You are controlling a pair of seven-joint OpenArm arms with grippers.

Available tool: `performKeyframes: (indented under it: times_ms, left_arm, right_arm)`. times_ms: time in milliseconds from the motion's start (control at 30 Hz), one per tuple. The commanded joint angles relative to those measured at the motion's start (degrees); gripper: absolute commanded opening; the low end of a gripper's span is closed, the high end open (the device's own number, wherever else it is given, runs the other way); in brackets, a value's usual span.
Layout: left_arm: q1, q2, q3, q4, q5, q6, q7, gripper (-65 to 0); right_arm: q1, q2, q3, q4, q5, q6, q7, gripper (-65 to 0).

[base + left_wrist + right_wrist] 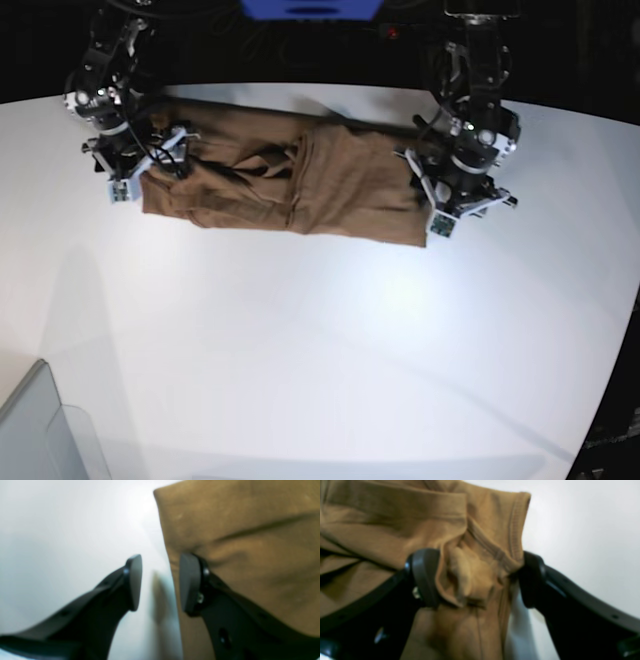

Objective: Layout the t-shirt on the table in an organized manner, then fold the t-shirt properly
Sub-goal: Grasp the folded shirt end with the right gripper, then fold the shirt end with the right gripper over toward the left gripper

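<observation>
Cloth's soft and limp — t-shirt [290, 185] bunches between my right gripper [475, 580]'s wide jaws; left gripper [160, 582], half-spread, straddles its edge near the table [320, 340]'s far edge, holding nothing.

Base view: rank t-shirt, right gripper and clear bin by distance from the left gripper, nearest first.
From the left gripper, on the view's right:
1. t-shirt: its end lies right at the gripper, near the table's far edge.
2. right gripper: at the shirt's opposite end, on the view's left.
3. clear bin: bottom-left corner, well past the shirt.
</observation>
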Motion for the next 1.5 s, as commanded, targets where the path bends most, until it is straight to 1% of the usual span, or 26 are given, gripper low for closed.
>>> performKeyframes:
  times_ms: [0,167,267,300,367,400,433,500,600,633,833,900,1033,1133,1267,1467]
  left_arm:
    - [0.25,-0.16,-0.44,0.99,0.44,-0.34,0.25,-41.1]
    - [0.42,-0.25,-0.97,0.9,0.44,-0.43,0.25,-41.1]
    - [0.34,-0.07,-3.52,0.9,0.44,-0.43,0.25,-41.1]
    - [0.25,0.01,-4.14,0.81,0.44,-0.43,0.25,-41.1]
    - [0.16,-0.07,-4.66,0.64,0.44,-0.43,0.25,-41.1]
    - [0.16,-0.16,-4.66,0.64,0.44,-0.43,0.25,-41.1]
    - [0.16,-0.16,-4.66,0.55,0.44,-0.43,0.25,-41.1]
    - [0.16,-0.16,-4.66,0.55,0.44,-0.43,0.25,-41.1]
    - [0.16,-0.16,-4.66,0.55,0.44,-0.43,0.25,-41.1]
    - [0.07,-0.16,-4.66,0.55,0.44,-0.43,0.25,-41.1]
    - [0.07,-0.16,-4.66,1.34,0.44,-0.43,0.25,-41.1]
    - [0.07,-0.16,-5.1,2.57,0.44,-0.43,0.6,-41.1]
    - [0.25,0.37,-8.36,6.88,0.44,-0.43,0.96,-41.1]
    - [0.34,0.54,-10.29,9.34,0.44,-0.43,0.96,-41.1]
    - [0.34,0.19,-13.54,8.9,0.44,-0.43,1.04,-41.1]
    - [4.73,0.63,-14.07,6.88,0.53,-0.43,1.13,-41.2]
  right_arm:
    - [-0.11,-0.21,-0.09,-1.05,-0.44,0.28,-2.76,-18.7]
    - [0.41,-1.27,-0.09,-3.6,-0.44,0.28,-2.5,-18.7]
    - [1.12,-1.62,-0.62,-3.51,-0.36,0.28,-2.32,-19.0]
    - [1.56,-1.62,-1.32,-3.51,-0.36,0.37,-2.32,-19.8]
    - [1.82,-1.62,-2.46,-3.51,-0.36,0.55,-2.41,-23.5]
    - [2.0,-1.62,-2.99,-3.51,-0.36,0.63,-2.32,-26.5]
    - [2.0,-1.62,-3.69,-3.51,-0.27,0.63,-2.32,-30.8]
    - [2.08,-1.53,-5.28,-3.51,-0.27,0.46,-2.67,-41.5]
    - [3.32,-1.53,-7.03,-3.6,-0.44,0.28,-2.76,-60.9]
    - [3.58,-1.62,-7.03,-3.77,-0.44,0.28,-2.85,-65.0]
    - [4.81,-1.62,-7.56,-1.57,-0.44,0.28,-2.76,-65.0]
    - [4.9,-1.62,-7.74,1.33,-0.44,0.28,-2.76,-65.0]
    - [4.81,-1.71,-8.18,8.89,-0.44,0.28,-2.76,-65.0]
    - [4.46,-2.41,-9.94,13.28,-0.44,0.28,-2.76,-65.0]
    - [3.58,-3.9,-11.96,17.42,-0.44,0.28,-2.76,-65.0]
    - [2.44,-3.99,-16.79,18.38,-0.44,0.28,-2.67,-65.0]
